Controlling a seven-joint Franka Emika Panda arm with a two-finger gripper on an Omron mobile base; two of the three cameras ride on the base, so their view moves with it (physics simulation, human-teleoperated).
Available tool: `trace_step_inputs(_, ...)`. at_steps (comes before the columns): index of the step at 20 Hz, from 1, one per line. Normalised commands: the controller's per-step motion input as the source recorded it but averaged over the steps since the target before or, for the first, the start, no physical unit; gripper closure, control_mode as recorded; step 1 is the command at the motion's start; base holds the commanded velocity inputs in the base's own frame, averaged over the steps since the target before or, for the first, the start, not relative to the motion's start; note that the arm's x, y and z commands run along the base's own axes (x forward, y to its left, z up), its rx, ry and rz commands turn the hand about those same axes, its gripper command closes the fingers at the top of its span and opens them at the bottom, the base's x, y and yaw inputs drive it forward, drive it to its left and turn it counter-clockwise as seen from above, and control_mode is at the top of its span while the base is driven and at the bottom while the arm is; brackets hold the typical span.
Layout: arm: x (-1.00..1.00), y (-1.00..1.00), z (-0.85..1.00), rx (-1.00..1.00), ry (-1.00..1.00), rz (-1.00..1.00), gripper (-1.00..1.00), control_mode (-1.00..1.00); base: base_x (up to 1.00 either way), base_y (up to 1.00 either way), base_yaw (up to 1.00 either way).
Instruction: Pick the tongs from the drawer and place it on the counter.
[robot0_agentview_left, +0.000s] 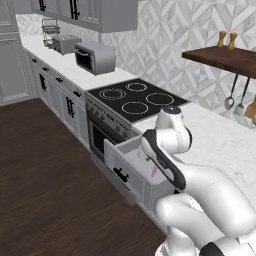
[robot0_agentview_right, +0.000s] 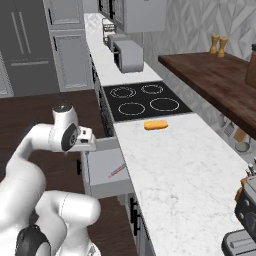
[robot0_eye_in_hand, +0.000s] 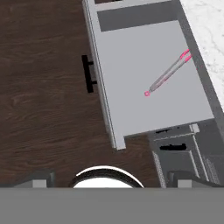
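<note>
Drawer (robot0_eye_in_hand: 144, 78) pulled open; tongs (robot0_eye_in_hand: 168, 73) lying diagonally inside, near counter (robot0_agentview_right: 170, 165); hand above, grip state unclear.

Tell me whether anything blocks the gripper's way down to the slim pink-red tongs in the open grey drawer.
Nothing visible does. The slim pink-red tongs lie alone on the bare floor of the open grey drawer, uncovered, near the white marble counter side.
</note>
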Motion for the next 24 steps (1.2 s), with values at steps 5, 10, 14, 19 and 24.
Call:
trace_step_inputs(5, 0.93, 0.28, -0.44, -0.01, 0.15, 0.02, -1.00, -1.00, 0.00, 0.00, 0.00)
trace_step_inputs(10, 0.76, 0.56, -0.37, -0.07, 0.15, 0.00, -1.00, -1.00, 0.00, 0.00, 0.00)
trace_step_inputs(14, 0.73, 0.23, -0.47, -0.03, 0.08, 0.00, -1.00, -1.00, 0.00, 0.00, 0.00)
trace_step_inputs(19, 0.66, 0.00, -0.51, 0.00, 0.05, 0.01, -1.00, -1.00, 0.00, 0.00, 0.00)
trace_step_inputs(24, 0.65, 0.00, -0.67, 0.00, 0.01, 0.02, -1.00, -1.00, 0.00, 0.00, 0.00)
